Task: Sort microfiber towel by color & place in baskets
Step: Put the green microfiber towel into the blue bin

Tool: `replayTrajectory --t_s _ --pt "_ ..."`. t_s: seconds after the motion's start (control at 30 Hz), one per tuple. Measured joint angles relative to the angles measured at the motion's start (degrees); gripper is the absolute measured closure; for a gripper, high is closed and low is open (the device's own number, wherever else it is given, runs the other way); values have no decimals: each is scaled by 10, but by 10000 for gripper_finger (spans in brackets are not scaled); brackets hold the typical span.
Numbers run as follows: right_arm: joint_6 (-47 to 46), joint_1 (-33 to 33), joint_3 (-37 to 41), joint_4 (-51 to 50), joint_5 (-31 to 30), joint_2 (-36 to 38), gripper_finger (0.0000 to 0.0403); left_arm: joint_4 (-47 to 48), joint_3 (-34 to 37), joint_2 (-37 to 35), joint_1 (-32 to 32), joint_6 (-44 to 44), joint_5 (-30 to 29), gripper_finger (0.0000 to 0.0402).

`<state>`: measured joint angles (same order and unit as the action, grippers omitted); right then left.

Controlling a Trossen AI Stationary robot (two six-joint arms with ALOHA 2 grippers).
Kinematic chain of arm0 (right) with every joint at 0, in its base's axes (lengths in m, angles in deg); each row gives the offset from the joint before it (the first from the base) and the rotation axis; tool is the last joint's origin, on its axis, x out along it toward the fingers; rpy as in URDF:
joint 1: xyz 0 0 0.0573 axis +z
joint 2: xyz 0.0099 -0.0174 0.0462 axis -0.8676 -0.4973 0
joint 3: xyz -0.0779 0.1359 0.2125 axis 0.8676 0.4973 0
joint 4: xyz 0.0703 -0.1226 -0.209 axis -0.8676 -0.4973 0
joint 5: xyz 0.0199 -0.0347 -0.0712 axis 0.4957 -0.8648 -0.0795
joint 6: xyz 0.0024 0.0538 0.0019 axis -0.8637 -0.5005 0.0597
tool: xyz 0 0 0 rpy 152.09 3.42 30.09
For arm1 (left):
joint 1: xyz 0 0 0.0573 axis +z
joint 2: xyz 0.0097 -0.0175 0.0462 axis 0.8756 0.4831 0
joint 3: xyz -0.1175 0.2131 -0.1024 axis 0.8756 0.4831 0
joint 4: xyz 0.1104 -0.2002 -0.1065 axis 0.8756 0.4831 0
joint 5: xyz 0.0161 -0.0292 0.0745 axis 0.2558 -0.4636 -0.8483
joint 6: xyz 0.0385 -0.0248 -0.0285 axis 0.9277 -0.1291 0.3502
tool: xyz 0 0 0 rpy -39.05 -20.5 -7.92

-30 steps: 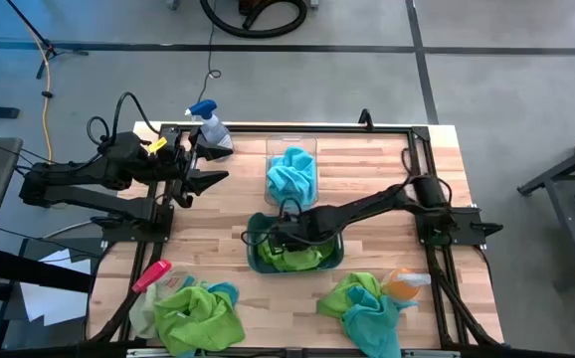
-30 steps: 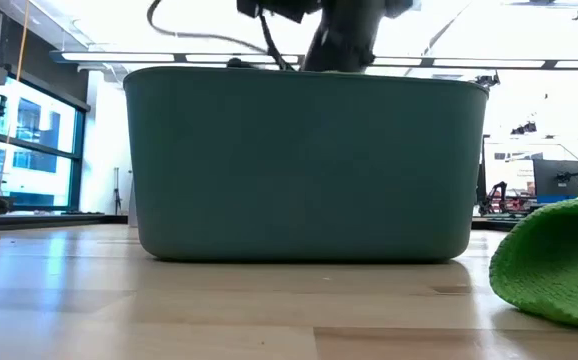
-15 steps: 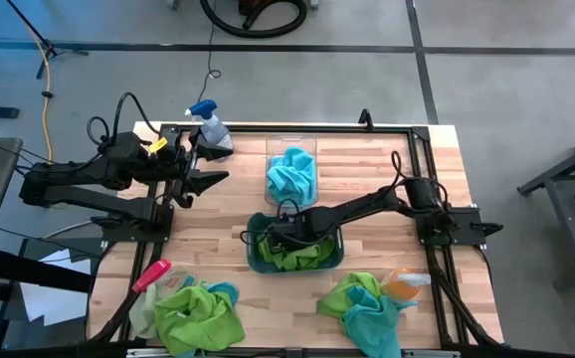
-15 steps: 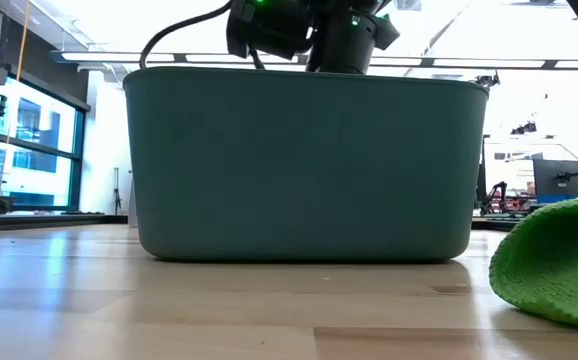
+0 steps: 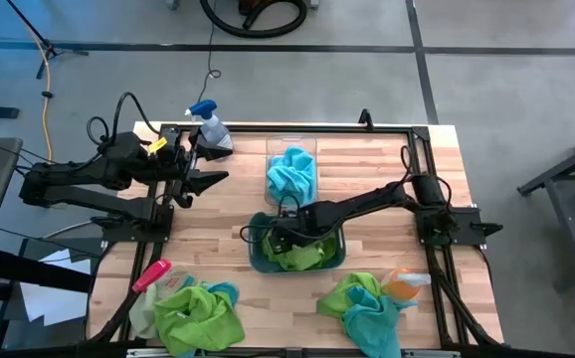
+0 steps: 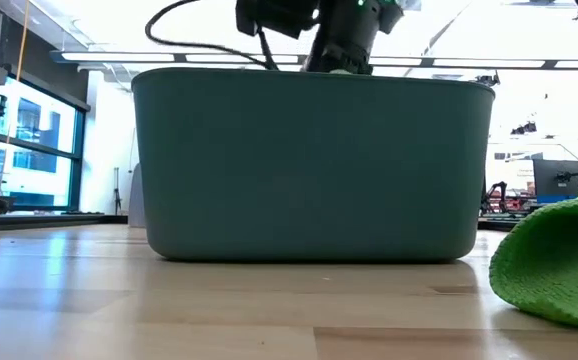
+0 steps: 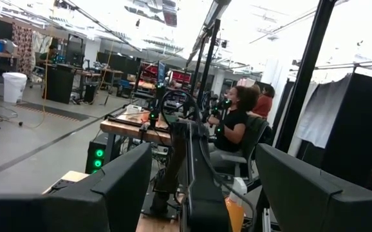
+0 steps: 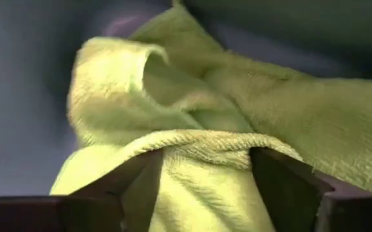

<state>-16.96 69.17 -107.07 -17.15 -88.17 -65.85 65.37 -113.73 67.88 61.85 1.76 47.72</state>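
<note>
My right gripper reaches down into the dark teal basket, which holds lime green towels. In the right wrist view its fingers stand apart, with a fold of lime green towel between them. The clear basket just beyond holds turquoise towels. Mixed green and turquoise towels lie in a pile at the near left and a pile at the near right. My left gripper waits open at the far left, over bare table. My right gripper comes from above, slanting from the table's right. Its spread fingers flank a raised fold of the lime green towel, which rests on the other green towels in the basket. Whether the fingers touch the fold, I cannot tell.
A spray bottle stands at the far left corner. A pink-handled brush lies by the near left pile. Something orange lies beside the near right pile. People sit in the room beyond.
My right gripper went down deeper into the dark teal basket, then came a little way up again. The basket has slid slightly toward the table's right edge.
</note>
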Motion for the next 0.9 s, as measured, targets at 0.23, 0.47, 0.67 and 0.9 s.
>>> replayTrajectory --t_s 0.23,0.47,0.67,0.9 --pt "56 0 0 -15 10 70 148 0 0 0 0 0 0 135" --pt "125 -13 0 -54 -49 169 148 8 0 0 0 0 0 135" --pt "184 -16 0 -100 -56 241 148 12 0 0 0 -1 0 135" --pt "177 16 0 -273 -148 315 148 11 0 3 0 3 -18 135"
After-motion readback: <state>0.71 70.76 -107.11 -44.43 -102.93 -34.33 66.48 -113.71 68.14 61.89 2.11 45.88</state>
